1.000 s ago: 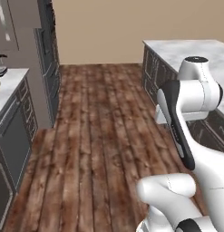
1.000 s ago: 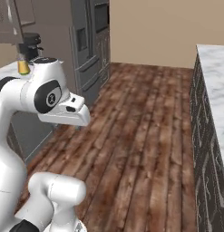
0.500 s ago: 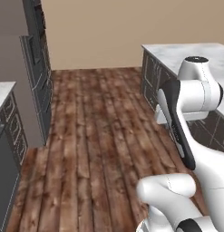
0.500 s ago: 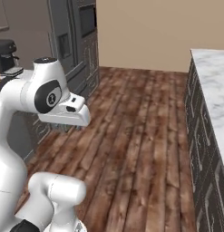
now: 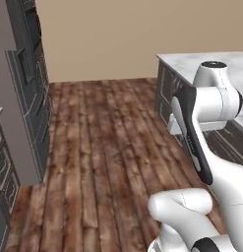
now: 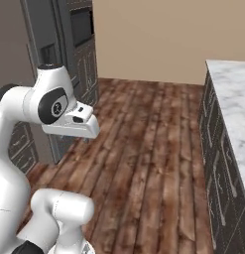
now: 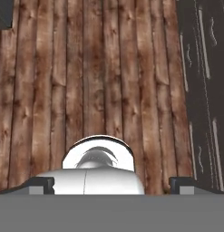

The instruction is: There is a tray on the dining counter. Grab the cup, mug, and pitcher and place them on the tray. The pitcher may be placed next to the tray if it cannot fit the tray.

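The tray, cup, mug and pitcher are out of view. In the hand view my gripper point(image 7: 112, 183) points down at the wooden plank floor point(image 7: 99, 72). Its two dark fingertips point(image 7: 41, 183) stand far apart at the bottom corners, open with nothing between them. A marble-topped counter point(image 5: 192, 61) with dark drawer fronts stands at the right, close to my arm. The same counter point(image 6: 233, 99) runs along the right edge of the right base view. I cannot tell whether it is the dining counter.
Tall dark cabinets with a built-in oven point(image 5: 29, 88) point(image 6: 77, 44) line the left side, and a low dark cabinet point(image 5: 2, 172) stands nearer. A beige wall point(image 5: 118, 34) closes the far end. Open wooden floor point(image 5: 103, 147) lies between the cabinets and the counter.
The whole picture has shifted, so the base has moved: the left cabinets slid further left and the far wall fills more of the view. The arm's pose and the open gripper look unchanged.
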